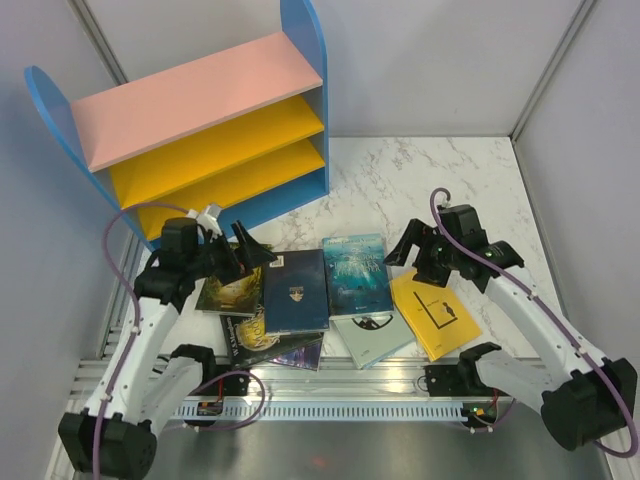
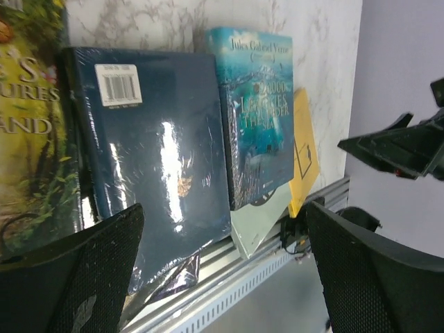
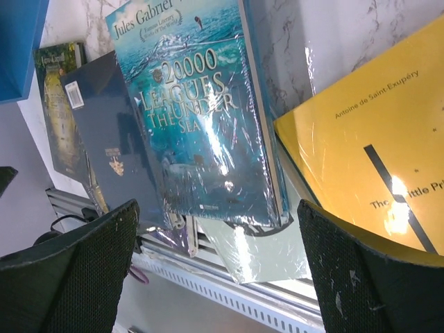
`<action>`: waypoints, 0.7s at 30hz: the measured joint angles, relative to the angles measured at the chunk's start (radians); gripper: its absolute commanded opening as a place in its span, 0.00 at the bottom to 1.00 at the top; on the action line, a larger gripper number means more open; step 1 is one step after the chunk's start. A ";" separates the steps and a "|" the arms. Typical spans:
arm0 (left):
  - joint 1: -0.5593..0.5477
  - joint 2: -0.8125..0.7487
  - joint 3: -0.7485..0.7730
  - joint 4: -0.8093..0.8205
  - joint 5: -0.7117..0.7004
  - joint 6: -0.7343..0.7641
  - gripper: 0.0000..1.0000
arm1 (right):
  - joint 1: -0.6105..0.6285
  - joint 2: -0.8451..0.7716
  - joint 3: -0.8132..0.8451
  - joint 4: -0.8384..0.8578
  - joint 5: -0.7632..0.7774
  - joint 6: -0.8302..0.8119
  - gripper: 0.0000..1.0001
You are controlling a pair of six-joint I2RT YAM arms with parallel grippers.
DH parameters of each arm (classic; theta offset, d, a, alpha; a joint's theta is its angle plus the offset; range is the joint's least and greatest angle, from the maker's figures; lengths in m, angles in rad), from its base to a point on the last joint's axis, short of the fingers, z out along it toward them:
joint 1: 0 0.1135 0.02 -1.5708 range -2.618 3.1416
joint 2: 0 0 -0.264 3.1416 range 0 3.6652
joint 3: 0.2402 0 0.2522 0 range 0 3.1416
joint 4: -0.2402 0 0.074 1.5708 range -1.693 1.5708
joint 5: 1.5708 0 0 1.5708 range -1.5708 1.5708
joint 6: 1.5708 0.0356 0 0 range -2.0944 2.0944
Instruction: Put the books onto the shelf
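The shelf (image 1: 200, 110) stood at the far left of the table (image 1: 450, 170), its open front facing the arms. The books lay flat in a loose, overlapping cluster at the near edge, in front of the shelf and between the two arms. The green-gold book (image 1: 228, 292) was leftmost, with the navy book (image 1: 296, 290) just beside it. The navy book rested partly on the black book (image 1: 250, 340) and the purple book (image 1: 300, 355). The teal book (image 1: 356, 272) lay to the right of the navy one, touching it and covering the upper part of the grey book (image 1: 375, 338). The yellow book (image 1: 435, 315) was farthest right, at an angle, its edge against the grey one. The left gripper (image 1: 240, 258) hovered over the green-gold book with its jaws spread wide, grasping nothing. The right gripper (image 1: 412, 256) hung above the gap between the teal and yellow books, likewise released and empty.
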 measured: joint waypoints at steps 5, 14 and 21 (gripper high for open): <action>-0.215 0.196 0.042 0.079 -0.009 -0.031 1.00 | 0.000 0.103 -0.001 0.066 -0.004 -0.009 0.98; -0.420 0.587 0.246 0.228 -0.051 -0.063 1.00 | 0.000 0.280 -0.002 0.151 -0.023 -0.040 0.98; -0.422 0.845 0.428 0.248 -0.130 -0.033 1.00 | 0.000 0.302 -0.008 0.164 -0.027 -0.065 0.98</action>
